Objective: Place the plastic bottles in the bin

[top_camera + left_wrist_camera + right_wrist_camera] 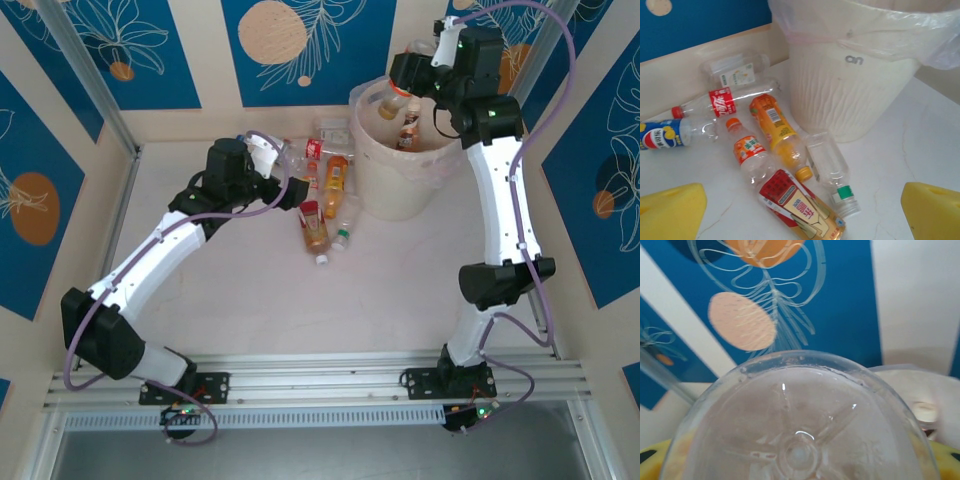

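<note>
Partway: right pincer point(400, 90) is holding one bottle point(800, 430) over the bin point(400, 185), left pincer point(804, 212) is gaping wide above seven bottles point(775, 125) lying on the worktop point(250, 285).

The pale table point(250, 300) carries the cream bin point(395, 190), upright near its far edge. Just left of it, plastic bottles point(314, 226) lie on their sides in a loose cluster: a red-labelled bottle point(720, 102), an orange-labelled bottle point(772, 122), a blue-labelled bottle point(662, 137) and, seemingly, a clear bottle point(735, 72) by the wall.
</note>
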